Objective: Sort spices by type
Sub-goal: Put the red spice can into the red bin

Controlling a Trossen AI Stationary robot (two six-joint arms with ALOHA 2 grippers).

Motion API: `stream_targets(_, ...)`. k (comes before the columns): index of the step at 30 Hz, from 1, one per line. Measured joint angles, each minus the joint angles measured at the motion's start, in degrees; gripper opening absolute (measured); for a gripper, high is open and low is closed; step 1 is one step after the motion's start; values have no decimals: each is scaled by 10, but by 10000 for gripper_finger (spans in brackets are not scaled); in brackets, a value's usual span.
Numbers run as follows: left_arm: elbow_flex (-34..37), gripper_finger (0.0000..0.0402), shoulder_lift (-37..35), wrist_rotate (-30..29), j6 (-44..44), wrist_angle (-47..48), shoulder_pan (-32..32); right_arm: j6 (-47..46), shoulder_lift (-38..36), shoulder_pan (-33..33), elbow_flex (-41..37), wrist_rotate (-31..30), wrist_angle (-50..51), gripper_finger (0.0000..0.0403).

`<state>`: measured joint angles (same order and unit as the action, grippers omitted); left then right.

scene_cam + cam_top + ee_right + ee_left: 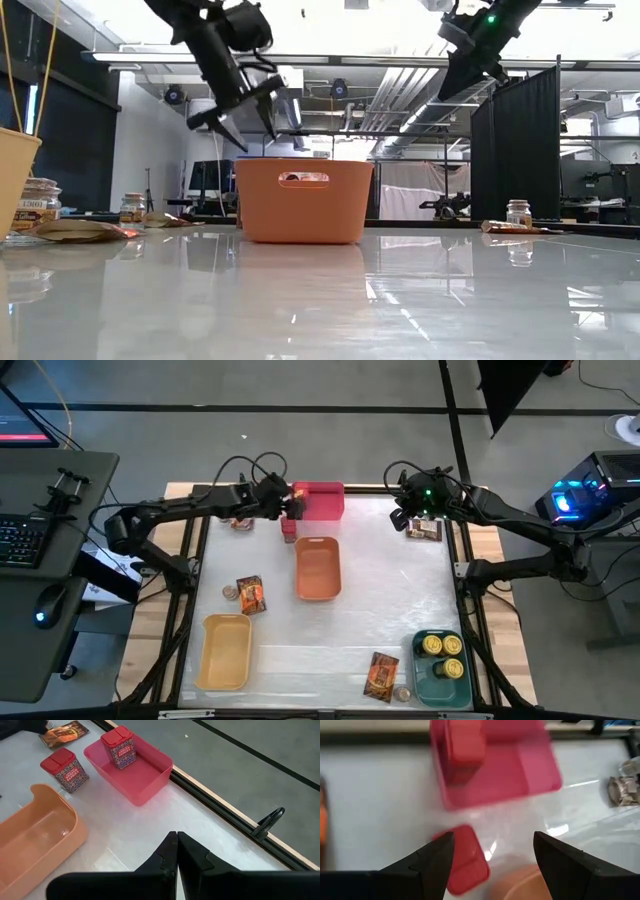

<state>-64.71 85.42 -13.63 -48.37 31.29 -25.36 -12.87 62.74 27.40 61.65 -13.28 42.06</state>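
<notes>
Left gripper poised over a loose red box beside the pink bin

The left gripper (490,857) hangs with its jaws spread wide and empty above a red box (465,860) that stands on the table (390,590), just beside the pink bin (325,505) and apart from it. A second red box (119,746) already stands upright inside that bin. The step in hand looks like the pick of the outside box: the next move calls for lowering so the fingers straddle it, closing, then lifting it over the near wall. The orange bin (318,568) sits close by, so the descent wants care. The right gripper (176,851), pinched closed and empty, waits at the table's far right, near an orange-brown packet (424,530).
</notes>
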Motion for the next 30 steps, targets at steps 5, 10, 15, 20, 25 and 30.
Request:
stream_targets(5,0,257,-5,-1,78,2,-19,-8,0,0,0,0,0,0)
stream_targets(10,0,275,11,33,99,12,-33,-21,0,0,0,0,0,0)
stream_targets(15,0,314,30,50,55,1,-29,-21,0,0,0,0,0,0)
stream_targets(20,0,321,29,115,-55,-12,-26,-10,0,0,0,2,1,0)
stream_targets(25,0,321,30,119,-95,-50,-21,-1,0,0,0,16,1,0)
stream_targets(30,0,321,30,17,-144,-16,2,-1,0,0,0,20,2,0)
